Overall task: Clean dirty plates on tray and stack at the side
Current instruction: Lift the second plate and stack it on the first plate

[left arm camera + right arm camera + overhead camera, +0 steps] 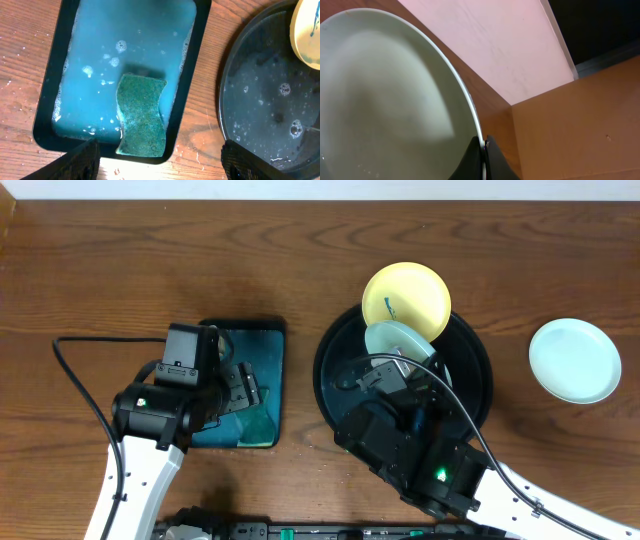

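Getting pinched at the rim by the clamped right gripper (pixel 484 149), 1 pale mint-blue round plate (pixel 385 90) is held tilted over the big round black tray (pixel 476 390); the left gripper (pixel 160 162) is spread wide above the green wavy sponge (pixel 142 117).

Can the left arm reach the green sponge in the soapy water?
Probably yes. The left tool hangs open right above the sponge, which lies in the soapy water of the teal tray with nothing covering it.
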Motion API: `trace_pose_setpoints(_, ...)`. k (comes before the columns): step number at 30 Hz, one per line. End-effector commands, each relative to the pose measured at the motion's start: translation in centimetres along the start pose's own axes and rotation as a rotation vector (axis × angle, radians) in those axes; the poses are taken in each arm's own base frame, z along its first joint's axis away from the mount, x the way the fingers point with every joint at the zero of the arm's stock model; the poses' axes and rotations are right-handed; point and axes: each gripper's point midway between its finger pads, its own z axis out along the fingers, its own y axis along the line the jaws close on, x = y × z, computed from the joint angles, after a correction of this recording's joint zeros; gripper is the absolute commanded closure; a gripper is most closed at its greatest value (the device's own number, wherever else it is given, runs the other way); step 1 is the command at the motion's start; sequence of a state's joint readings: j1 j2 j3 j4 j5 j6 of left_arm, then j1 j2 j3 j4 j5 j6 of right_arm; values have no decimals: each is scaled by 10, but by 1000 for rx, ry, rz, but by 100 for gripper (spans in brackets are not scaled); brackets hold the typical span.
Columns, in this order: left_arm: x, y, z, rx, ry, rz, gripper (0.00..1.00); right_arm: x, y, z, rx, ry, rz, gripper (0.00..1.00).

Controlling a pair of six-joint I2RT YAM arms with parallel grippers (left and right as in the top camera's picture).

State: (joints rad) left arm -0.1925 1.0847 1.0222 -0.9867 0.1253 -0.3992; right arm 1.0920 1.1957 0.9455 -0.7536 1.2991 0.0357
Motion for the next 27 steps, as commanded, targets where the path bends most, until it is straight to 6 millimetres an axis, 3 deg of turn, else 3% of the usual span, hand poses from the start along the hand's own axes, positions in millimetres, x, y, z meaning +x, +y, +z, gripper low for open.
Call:
trace_pose_setpoints(1, -3, 0, -2, 0, -8, -8, 22, -7, -9, -4, 39, -18, 8, 99)
trace_pose_setpoints(27, -3, 0, -2, 0, -8, -8, 21, -7, -10, 1, 35, -7, 44, 99)
